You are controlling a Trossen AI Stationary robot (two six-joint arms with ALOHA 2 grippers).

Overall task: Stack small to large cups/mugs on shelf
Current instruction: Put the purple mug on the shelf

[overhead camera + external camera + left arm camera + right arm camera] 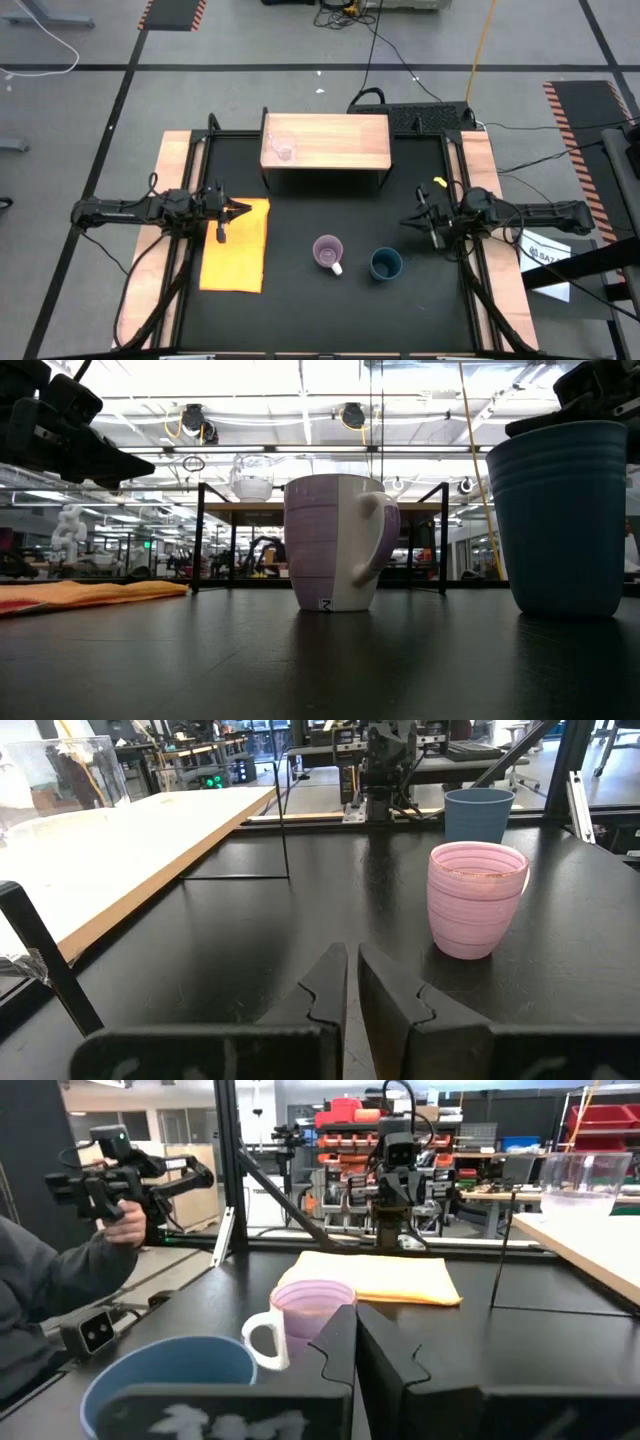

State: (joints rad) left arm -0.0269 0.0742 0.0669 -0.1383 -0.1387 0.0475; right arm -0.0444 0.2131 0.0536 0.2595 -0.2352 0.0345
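The shelf point(325, 141) sits at upper centre of the overhead picture, a light-wood board on thin black legs, with the clear glass cup point(282, 148) already standing on its left part. Below it on the black table point(300, 300) are my two remaining pieces: the teal cup point(386, 264) at lower centre-right and the purple mug point(328, 252) just to its left, handle pointing toward the bottom edge. The orange mat point(236, 245) lies flat at the lower left.

My left gripper point(238, 209) hovers at centre-left over the mat's upper edge, fingers nearly together with only a slim gap between them. My right gripper point(412, 220) hangs at centre-right, above and slightly right of the teal cup, fingers pressed narrow, holding nothing.

What worries me: the mug and teal cup stand near each other, so reaching for either with widened fingers could knock the other over. The glass is light and stands close to the shelf's left edge; a clumsy placement beside it could nudge it off. The shelf's thin legs could also catch a low approach.
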